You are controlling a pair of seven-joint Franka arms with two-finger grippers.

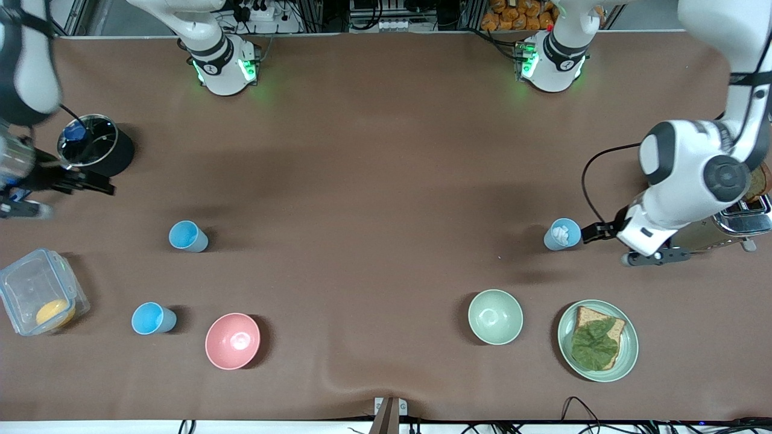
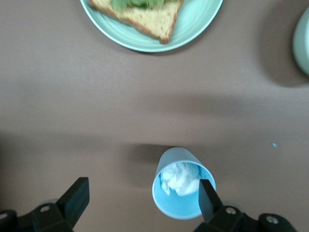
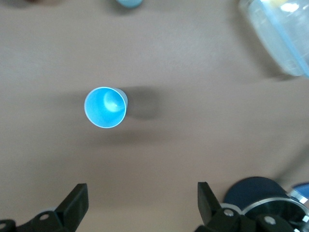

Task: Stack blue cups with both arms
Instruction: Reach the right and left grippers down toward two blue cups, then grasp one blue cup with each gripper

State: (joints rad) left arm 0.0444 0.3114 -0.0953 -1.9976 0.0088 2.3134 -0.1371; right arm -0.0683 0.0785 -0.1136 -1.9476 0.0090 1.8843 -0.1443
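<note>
A grey-blue cup (image 1: pixel 562 234) with a crumpled white wad inside stands toward the left arm's end of the table. My left gripper (image 1: pixel 594 231) is open right beside it. In the left wrist view (image 2: pixel 142 200) one finger (image 2: pixel 207 198) overlaps the rim of this cup (image 2: pixel 182 186). Two sky-blue cups stand toward the right arm's end: one (image 1: pixel 188 235) farther from the front camera, one (image 1: pixel 154 318) nearer. My right gripper (image 1: pixel 96 182) is open and empty (image 3: pixel 142 203) beside the black pot. The farther sky-blue cup (image 3: pixel 106 107) stands apart from it.
A pink bowl (image 1: pixel 233 340) and a pale green bowl (image 1: pixel 495 316) sit near the front edge. A green plate (image 1: pixel 630 355) holds bread with lettuce. A clear lidded box (image 1: pixel 24 283), a black pot (image 1: pixel 114 154) and a toaster (image 1: pixel 745 217) stand at the table's ends.
</note>
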